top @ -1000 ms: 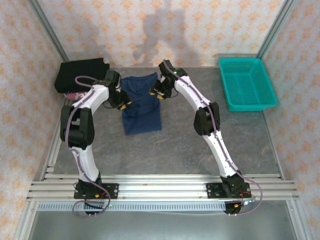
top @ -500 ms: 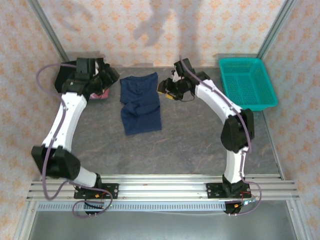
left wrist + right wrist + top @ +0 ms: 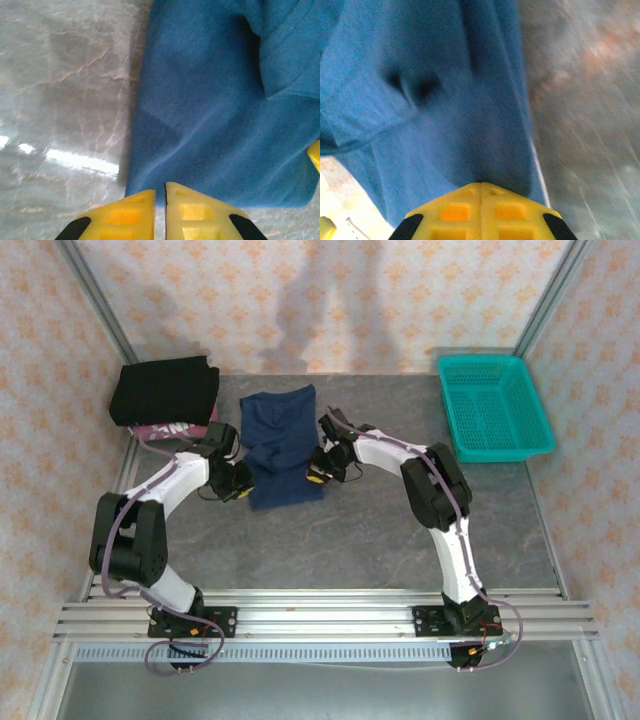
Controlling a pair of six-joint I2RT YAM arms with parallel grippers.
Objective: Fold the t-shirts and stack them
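Left tool (image 3: 160,192) and right tool (image 3: 481,188) are shut over navy t-shirt (image 3: 283,445), lengthwise near-far.

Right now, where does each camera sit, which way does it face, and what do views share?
Top external: above and behind the arm bases, looking down on the table; both arms show, left gripper and right gripper at the navy t-shirt's near corners.
Left wrist: on that wrist, facing the shirt's near left corner past its shut gripper.
Right wrist: on that wrist, facing the shirt's right edge past its shut gripper.
Shared: all three show the navy t-shirt and table.
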